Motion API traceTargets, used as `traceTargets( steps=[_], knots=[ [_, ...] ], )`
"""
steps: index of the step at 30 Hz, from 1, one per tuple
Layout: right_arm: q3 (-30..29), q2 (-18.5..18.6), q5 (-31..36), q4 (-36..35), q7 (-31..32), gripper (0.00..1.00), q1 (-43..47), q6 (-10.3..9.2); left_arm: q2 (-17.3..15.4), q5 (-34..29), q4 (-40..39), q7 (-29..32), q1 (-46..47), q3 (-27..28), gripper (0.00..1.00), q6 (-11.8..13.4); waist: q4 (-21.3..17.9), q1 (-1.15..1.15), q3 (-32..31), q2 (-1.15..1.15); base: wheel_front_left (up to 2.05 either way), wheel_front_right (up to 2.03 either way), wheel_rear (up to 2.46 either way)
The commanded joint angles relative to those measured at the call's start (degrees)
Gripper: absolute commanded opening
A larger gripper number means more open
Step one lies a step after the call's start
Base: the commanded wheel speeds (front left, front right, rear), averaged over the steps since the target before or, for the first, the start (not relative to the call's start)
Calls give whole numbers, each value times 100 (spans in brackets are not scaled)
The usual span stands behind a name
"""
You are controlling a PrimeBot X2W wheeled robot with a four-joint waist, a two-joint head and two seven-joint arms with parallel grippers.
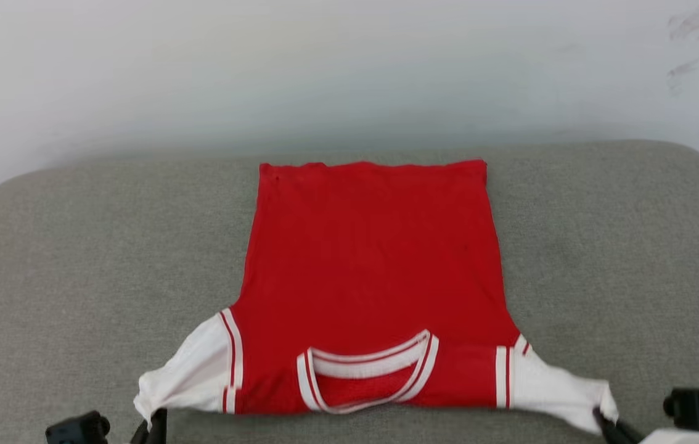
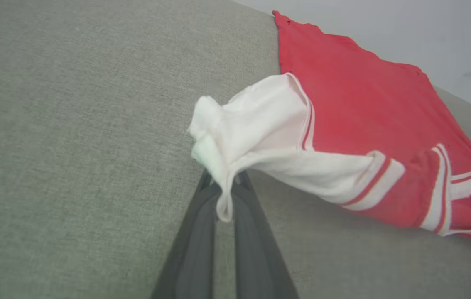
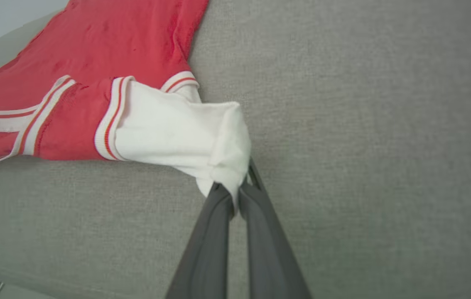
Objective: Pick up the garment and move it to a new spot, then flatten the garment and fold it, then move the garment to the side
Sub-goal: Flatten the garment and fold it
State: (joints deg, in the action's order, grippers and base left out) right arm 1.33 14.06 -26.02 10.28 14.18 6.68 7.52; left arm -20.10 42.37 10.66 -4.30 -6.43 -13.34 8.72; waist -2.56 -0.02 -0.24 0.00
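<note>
Grey upholstered cushion (image 1: pixel 47 246) before a pale wall (image 1: pixel 325 61). Garment (image 1: pixel 374 259) lies centred, plain red side up, collar nearest the robot. Left gripper (image 2: pixel 224 189) and right gripper (image 3: pixel 235 193), jaws clenched on the white sleeve tips (image 2: pixel 219 124), apparently tension the cloth for flattening.

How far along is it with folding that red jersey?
Only at the start, it seems: the garment lies spread nearly flat on the grey cushion, collar nearest the robot. In hand: the left gripper and right gripper each pinch a white sleeve tip, drawn outward. Left: no fold is made yet, and it isn't set aside.
</note>
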Motion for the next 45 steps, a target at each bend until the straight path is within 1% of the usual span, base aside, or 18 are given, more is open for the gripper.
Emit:
traceTargets(
  steps=[1,2,3,4,5,6,7,9,11,16,18,21,25,28,31,36,40,45],
  knots=[
    [-119,-123,144,-241,235,0,306,-6,-66,16,-193,75,-206,20,0,108,18,2,-59,0,0,0,0],
    [-119,-123,144,-241,235,0,306,-6,-66,16,-193,75,-206,20,0,108,18,2,-59,0,0,0,0],
    [-254,-278,313,-579,531,0,626,-6,-79,46,-466,206,-445,-7,0,213,25,2,-86,0,0,0,0],
    [-281,-348,380,-727,683,0,772,-6,-94,57,-601,245,-530,-3,0,263,26,2,-94,0,0,0,0],
    [-326,-425,432,-856,802,9,876,-6,-115,48,-714,280,-597,3,0,309,32,2,-100,0,0,0,0],
    [-385,-465,504,-980,892,45,945,-6,-138,26,-817,306,-650,-6,0,347,45,2,-106,0,0,0,0],
    [-469,-502,583,-1076,967,100,985,-6,-157,-6,-928,337,-703,-24,0,381,61,2,-108,0,0,0,0],
    [-516,-623,593,-1262,1040,100,976,-4,-171,-66,-1118,358,-727,-71,0,434,101,2,-108,0,0,0,0],
    [-559,-633,621,-1395,1045,100,847,-4,-190,-134,-1297,382,-692,-112,0,484,145,2,-91,0,0,0,0],
    [-823,-661,504,-1488,661,100,321,-4,-223,-306,-1680,405,-547,-198,0,582,280,2,35,0,0,0,0],
    [-934,-589,424,-1356,515,100,-51,-4,-210,-367,-1830,415,-439,-247,0,587,368,2,167,0,0,0,0],
    [-1114,-415,275,-979,355,100,-760,-4,-176,-456,-2001,389,-287,-332,0,575,527,2,412,0,0,0,0],
    [-1262,-29,123,-301,410,100,-1824,-4,-85,-595,-2195,334,50,-486,0,511,818,2,857,0,0,0,0],
    [-1290,257,48,258,706,100,-2721,-4,18,-645,-2302,256,274,-580,0,447,1003,2,1257,0,0,0,0],
    [-1256,456,101,898,1122,100,-3626,-4,77,-700,-2382,175,509,-619,0,393,1142,2,1668,0,0,0,0],
    [-1151,690,263,1764,2024,100,-5029,-4,201,-770,-2392,57,886,-737,0,280,1441,2,2287,0,0,0,0],
    [-1126,845,470,2174,2719,100,-5848,-4,281,-812,-2370,-22,1175,-829,0,150,1690,2,2723,0,0,0,0],
    [-1290,877,716,2504,3198,100,-6439,-4,399,-823,-2289,-144,1491,-924,0,2,1902,2,3171,0,0,0,0]
  ],
)
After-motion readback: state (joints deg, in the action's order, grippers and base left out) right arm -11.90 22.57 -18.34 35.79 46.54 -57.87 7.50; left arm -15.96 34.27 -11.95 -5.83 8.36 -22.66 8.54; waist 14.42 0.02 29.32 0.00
